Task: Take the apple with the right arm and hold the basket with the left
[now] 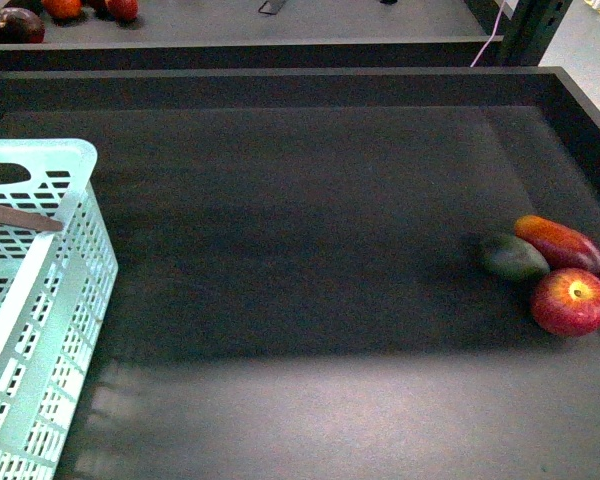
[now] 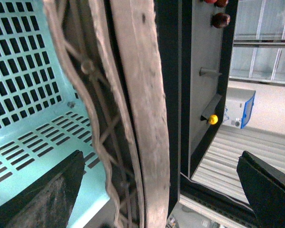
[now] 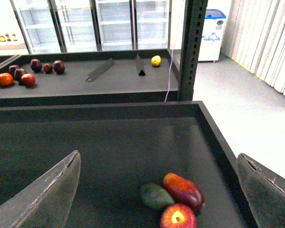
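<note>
Dark matte tray (image 1: 280, 260) with a flat floor and low raised walls fills the front view.

Near left: basket (image 1: 50, 290), pale mint plastic, slotted lattice walls, oval handle cut-out near the far rim. Left gripper (image 2: 160, 159) sits at its edge with jaws wide apart. One finger (image 2: 42, 194) is on the inside over the slotted floor, the other outside, and the brownish-grey handle runs between them. No pad is seen pressing the plastic; nothing is clamped.

Near right, close to the tray's right wall: apple (image 1: 570, 300), round, glossy red, with a yellow patch around the stem dimple, facing up.

Just beyond it, close against it:
- green fruit (image 1: 513, 258): dark, oval, dull skin.
- red-orange fruit (image 1: 560, 244): oblong, lying right of the green one.

Right gripper (image 3: 156, 161) hangs over the tray floor nearer than the cluster. Its fingers (image 3: 47, 194) are spread wide, the pads worn and grey. It is empty and well apart from the apple.

Far: second shelf (image 3: 61, 88) behind the tray wall.
- dark red round fruits (image 3: 28, 76) at the left.
- one yellow fruit (image 3: 156, 60).
- perforated steel post (image 3: 192, 47).
- glass-door coolers (image 3: 109, 23) behind.
</note>
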### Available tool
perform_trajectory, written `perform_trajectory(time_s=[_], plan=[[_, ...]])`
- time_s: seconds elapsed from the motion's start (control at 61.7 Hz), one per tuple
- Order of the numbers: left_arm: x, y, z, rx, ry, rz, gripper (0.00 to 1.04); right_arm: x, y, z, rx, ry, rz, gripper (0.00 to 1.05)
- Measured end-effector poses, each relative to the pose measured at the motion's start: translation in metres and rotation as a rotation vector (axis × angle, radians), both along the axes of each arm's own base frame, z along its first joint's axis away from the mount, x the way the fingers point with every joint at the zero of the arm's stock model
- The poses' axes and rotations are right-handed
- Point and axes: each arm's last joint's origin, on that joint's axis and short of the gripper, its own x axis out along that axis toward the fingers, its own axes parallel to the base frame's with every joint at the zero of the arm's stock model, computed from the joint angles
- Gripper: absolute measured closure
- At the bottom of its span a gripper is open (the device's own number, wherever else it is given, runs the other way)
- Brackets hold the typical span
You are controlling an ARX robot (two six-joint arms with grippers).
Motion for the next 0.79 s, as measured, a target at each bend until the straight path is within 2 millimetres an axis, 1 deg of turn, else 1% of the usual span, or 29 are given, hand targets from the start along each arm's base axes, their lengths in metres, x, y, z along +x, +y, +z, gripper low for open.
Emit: perform_trajectory(time_s=[0.178,0.227,0.357,0.454,0.47,0.519,0.551,0.632,0.697,0.713,0.73,0.794], plan=[[0.016,0.008,-0.005,-0.005,0.026,0.035,0.07,0.0,0.0,0.0,0.0,0.0,0.0,0.09],[0.021,0.01,-0.004,0.005,0.027,0.043,0.07,0.0,0.0,0.0,0.0,0.0,0.0,0.09],[0.027,0.009,-0.001,0.016,0.031,0.036,0.07,0.0,0.0,0.0,0.0,0.0,0.0,0.09],[0.029,0.007,-0.001,0.021,0.043,0.027,0.23,0.0,0.0,0.0,0.0,0.0,0.0,0.09],[0.029,0.006,-0.001,0.022,0.046,0.025,0.28,0.0,0.0,0.0,0.0,0.0,0.0,0.09],[0.029,0.005,-0.001,0.023,0.053,0.025,0.35,0.0,0.0,0.0,0.0,0.0,0.0,0.09],[0.029,0.005,-0.002,0.023,0.06,0.027,0.42,0.0,0.0,0.0,0.0,0.0,0.0,0.09],[0.029,0.004,-0.003,0.022,0.071,0.029,0.55,0.0,0.0,0.0,0.0,0.0,0.0,0.09],[0.029,0.004,-0.005,0.019,0.088,0.029,0.67,0.0,0.0,0.0,0.0,0.0,0.0,0.09],[0.029,0.004,-0.006,0.019,0.089,0.029,0.68,0.0,0.0,0.0,0.0,0.0,0.0,0.09],[0.029,0.003,-0.006,0.019,0.092,0.029,0.72,0.0,0.0,0.0,0.0,0.0,0.0,0.09],[0.028,0.002,-0.007,0.019,0.107,0.023,0.83,0.0,0.0,0.0,0.0,0.0,0.0,0.09]])
